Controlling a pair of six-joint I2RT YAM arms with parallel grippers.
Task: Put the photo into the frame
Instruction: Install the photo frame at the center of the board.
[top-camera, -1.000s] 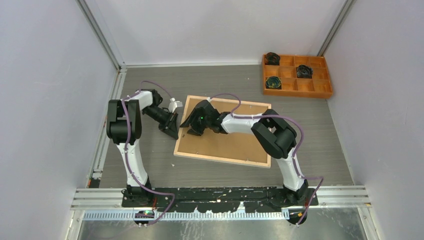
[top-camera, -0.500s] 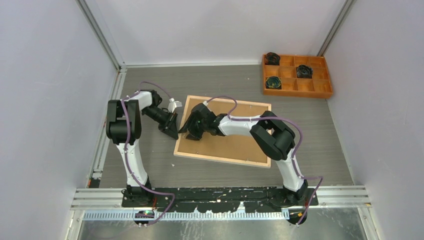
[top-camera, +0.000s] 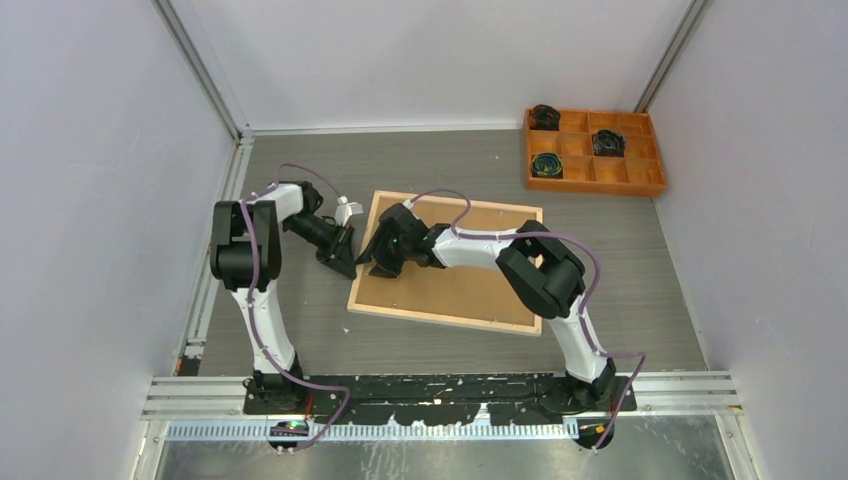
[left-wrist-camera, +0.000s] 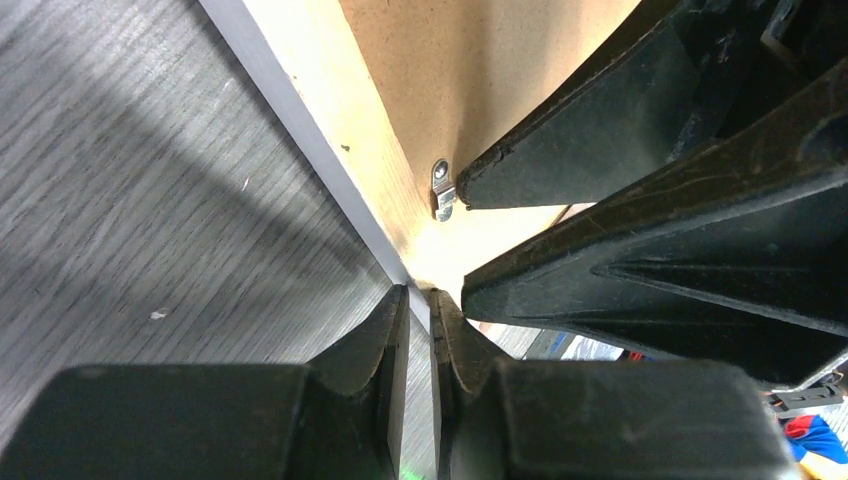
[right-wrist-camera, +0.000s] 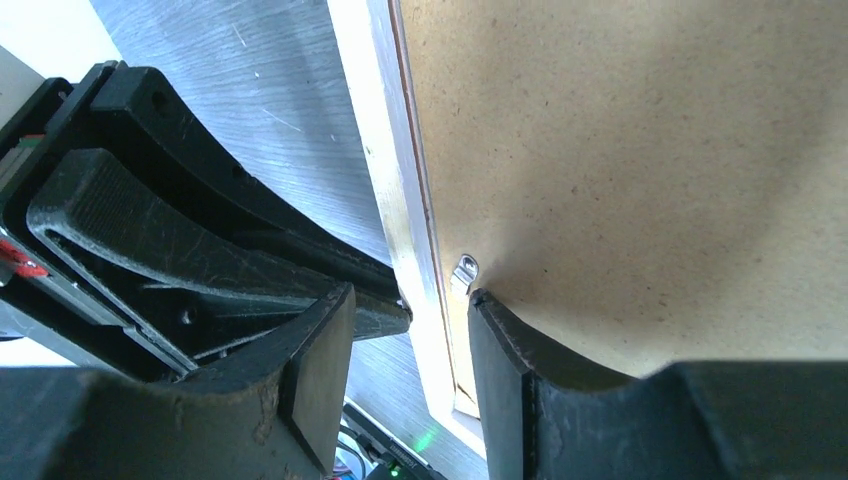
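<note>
The frame (top-camera: 445, 318) lies face down on the table, its light wood back up, with the brown backing board (top-camera: 470, 285) inside it. The photo is not visible. My right gripper (top-camera: 377, 262) is open and straddles the frame's left rail (right-wrist-camera: 385, 150). One of its fingers (right-wrist-camera: 520, 350) rests on the board beside a small metal tab (right-wrist-camera: 464, 270); the other hangs outside over the table. My left gripper (top-camera: 345, 260) is shut. Its tips (left-wrist-camera: 420, 300) meet the outer side of that same rail (left-wrist-camera: 335, 100), facing the right gripper's fingers (left-wrist-camera: 680, 270).
An orange compartment tray (top-camera: 593, 152) with dark round items stands at the back right. Grey walls close in both sides and the back. Both grippers crowd together at the frame's left edge.
My right gripper has moved only slightly and still sits over the frame's left rail. The left gripper has stayed where it was.
</note>
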